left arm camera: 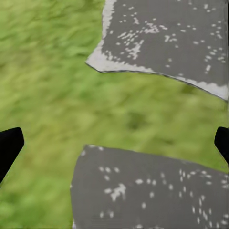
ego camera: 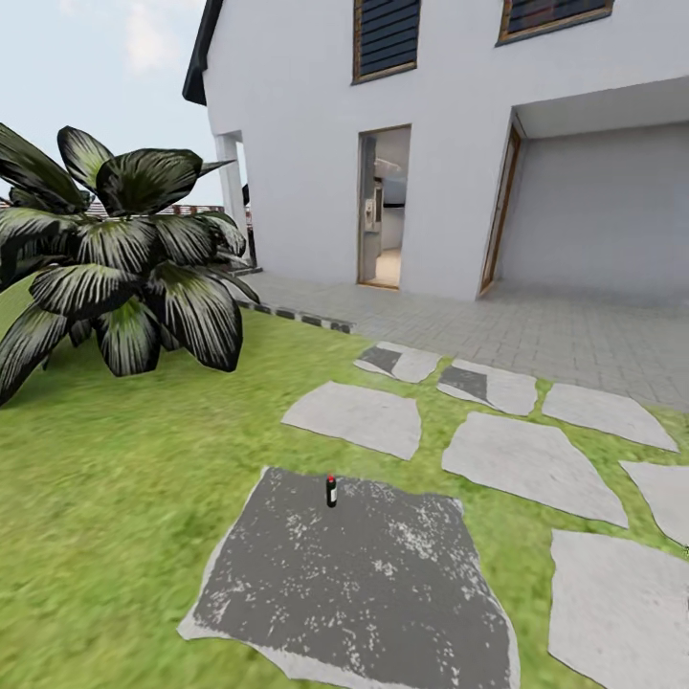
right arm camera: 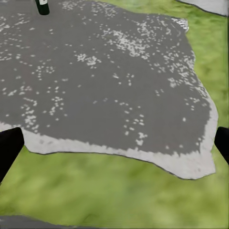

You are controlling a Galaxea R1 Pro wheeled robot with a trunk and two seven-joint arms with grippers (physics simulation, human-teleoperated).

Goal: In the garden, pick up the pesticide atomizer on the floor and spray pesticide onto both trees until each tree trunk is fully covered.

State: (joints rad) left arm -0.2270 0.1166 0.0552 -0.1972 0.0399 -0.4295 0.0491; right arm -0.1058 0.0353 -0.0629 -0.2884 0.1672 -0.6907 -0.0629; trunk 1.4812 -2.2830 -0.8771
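One pesticide atomizer (ego camera: 331, 491) to fetch: stands upright on the dark speckled stone slab (ego camera: 354, 584), close to its far edge and somewhat left of that edge's middle, red dot on top. Seen again in the right wrist view (right arm camera: 43, 6), on the same slab, well apart from the fingertips.

Left gripper (left arm camera: 114, 143): fingers (left arm camera: 9, 145) spread wide, nothing between them, hanging over the lawn (ego camera: 105, 478) between two grey slabs. Right gripper (right arm camera: 114, 143): likewise released and empty, fingers (right arm camera: 8, 145) wide apart above the near edge of the dark slab.

Beyond the slab: paler paving stones (ego camera: 531, 464) toward the right, a broad-leaved dark shrub (ego camera: 124, 258) at the left, a white house (ego camera: 459, 144) with an open doorway (ego camera: 385, 206) behind.

Step in hand, by judgement: the approach to the atomizer, with the pick-up not yet begun and no spraying possible until then.

Next move probably calls for closing in across the slab, lowering an arm toward the ground, likely the right one since its camera already faces the can, and lining the open fingers on either side of the slim body below the cap. Needs care: narrow and tall, so easily tipped by a glancing finger.
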